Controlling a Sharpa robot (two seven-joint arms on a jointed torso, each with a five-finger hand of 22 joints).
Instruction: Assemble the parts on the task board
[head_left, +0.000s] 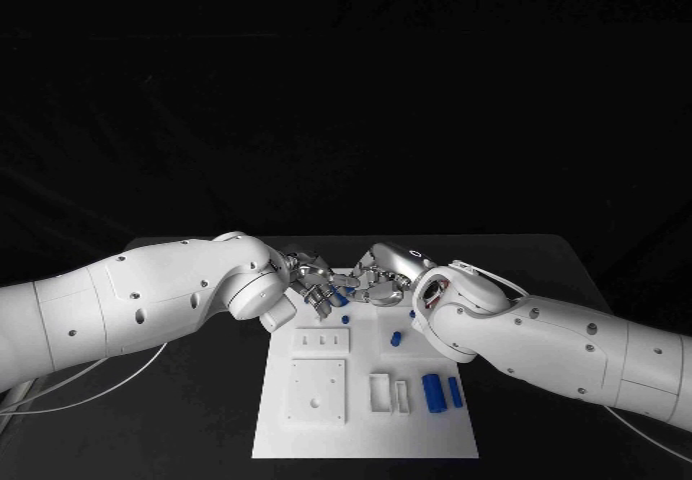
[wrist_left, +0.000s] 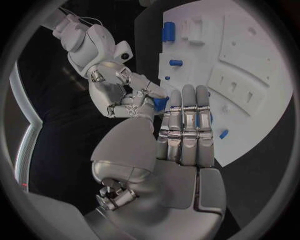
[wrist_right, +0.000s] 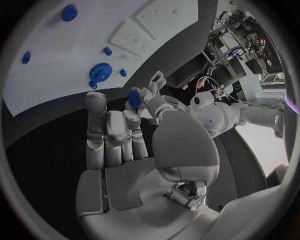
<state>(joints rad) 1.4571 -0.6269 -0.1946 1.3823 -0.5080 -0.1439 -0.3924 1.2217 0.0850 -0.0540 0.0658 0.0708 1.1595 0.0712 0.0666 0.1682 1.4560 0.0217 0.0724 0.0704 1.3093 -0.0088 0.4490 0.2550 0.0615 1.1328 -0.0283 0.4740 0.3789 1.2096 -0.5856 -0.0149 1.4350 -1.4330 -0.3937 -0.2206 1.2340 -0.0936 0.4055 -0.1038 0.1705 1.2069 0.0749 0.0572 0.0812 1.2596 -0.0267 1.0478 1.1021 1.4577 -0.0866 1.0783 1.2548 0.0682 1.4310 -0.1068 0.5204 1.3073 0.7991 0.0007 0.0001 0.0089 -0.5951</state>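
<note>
You are looking at a small blue part (head_left: 336, 296) being held above the far edge of the task board (head_left: 289, 435), just below centre of the head view, where both hands are meeting, which I read as a handover or re-grip to orient it. The left hand (head_left: 307, 277) and right hand (head_left: 378, 283) are both pinching at it; which one is carrying it I cannot tell. The other blue parts (head_left: 434, 391) are scattered over the board, some lower right, some near the hands.

Black table (head_left: 534, 270) — extends beneath and beyond both hands. Grey cables (head_left: 65, 390) lie on it, trailing behind the left hand.
</note>
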